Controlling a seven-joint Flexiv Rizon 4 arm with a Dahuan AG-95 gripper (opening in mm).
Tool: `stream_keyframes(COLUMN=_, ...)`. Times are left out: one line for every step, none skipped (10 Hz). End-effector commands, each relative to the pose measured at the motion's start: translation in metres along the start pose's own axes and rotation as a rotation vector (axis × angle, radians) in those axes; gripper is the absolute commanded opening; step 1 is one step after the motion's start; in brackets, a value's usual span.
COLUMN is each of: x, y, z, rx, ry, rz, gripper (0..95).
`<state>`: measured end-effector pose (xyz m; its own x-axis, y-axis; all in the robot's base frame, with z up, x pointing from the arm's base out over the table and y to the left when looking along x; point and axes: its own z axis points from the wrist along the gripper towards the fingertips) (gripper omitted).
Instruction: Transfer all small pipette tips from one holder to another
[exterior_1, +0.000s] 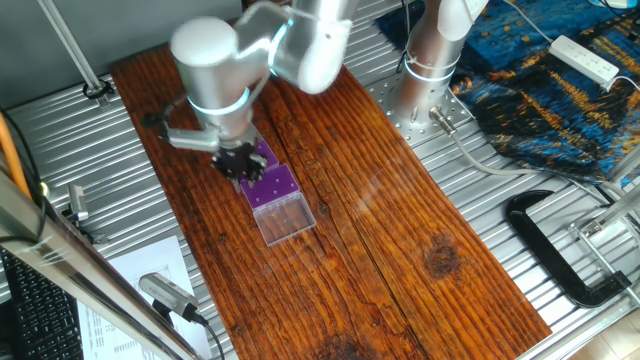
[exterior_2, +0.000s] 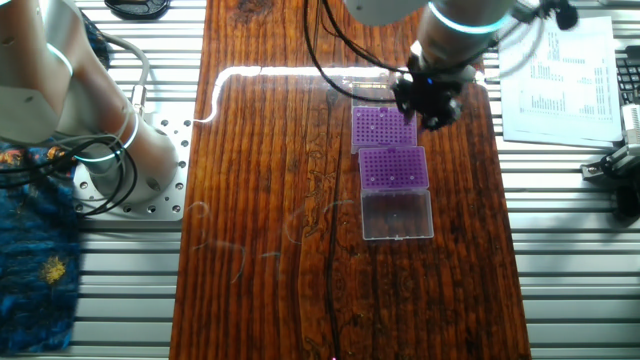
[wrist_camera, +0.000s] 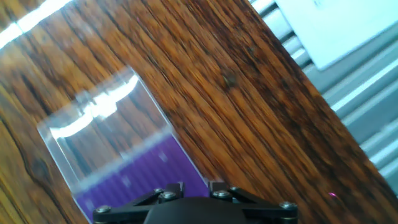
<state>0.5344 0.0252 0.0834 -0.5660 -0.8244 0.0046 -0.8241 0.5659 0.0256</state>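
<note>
Two purple racks lie end to end on the wooden table, a far rack (exterior_2: 380, 128) and a near rack (exterior_2: 394, 167). Pale dots speckle their tops; they are too small to tell the small pipette tips from empty holes. My gripper (exterior_2: 430, 100) hangs low over the far rack's right edge. In one fixed view the gripper (exterior_1: 238, 160) covers one end of the purple racks (exterior_1: 271, 181). The hand view shows two finger stubs (wrist_camera: 179, 187) close together above a blurred purple rack (wrist_camera: 140, 177). Nothing shows between them, and the fingertips are hidden.
A clear lid (exterior_2: 397, 215) lies flat beside the near rack, and another clear lid (exterior_2: 365, 88) lies beyond the far rack. Printed sheets (exterior_2: 560, 75) rest on the metal bench to the right. A black clamp (exterior_1: 560, 250) and a power strip (exterior_1: 585, 58) lie off the board.
</note>
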Motion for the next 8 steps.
stream_keyframes(x=0.016, y=-0.009, z=-0.002, rx=-0.011, ry=0.010, rz=0.010, gripper=19.0)
stream_keyframes(x=0.026, y=-0.012, z=0.000, rx=-0.015, ry=0.012, rz=0.009, gripper=19.0)
stream_keyframes(x=0.035, y=-0.015, z=0.005, rx=-0.016, ry=0.014, rz=-0.012, gripper=19.0)
stream_keyframes(x=0.039, y=-0.016, z=0.006, rx=-0.017, ry=0.018, rz=-0.033, gripper=19.0)
stream_keyframes(x=0.045, y=-0.019, z=0.007, rx=-0.016, ry=0.023, rz=-0.066, gripper=19.0)
stream_keyframes(x=0.049, y=-0.022, z=0.008, rx=-0.014, ry=0.025, rz=-0.086, gripper=19.0)
stream_keyframes(x=0.052, y=-0.024, z=0.009, rx=-0.014, ry=0.023, rz=-0.094, gripper=19.0)
stream_keyframes(x=0.055, y=-0.025, z=0.011, rx=-0.012, ry=0.020, rz=-0.102, gripper=19.0)
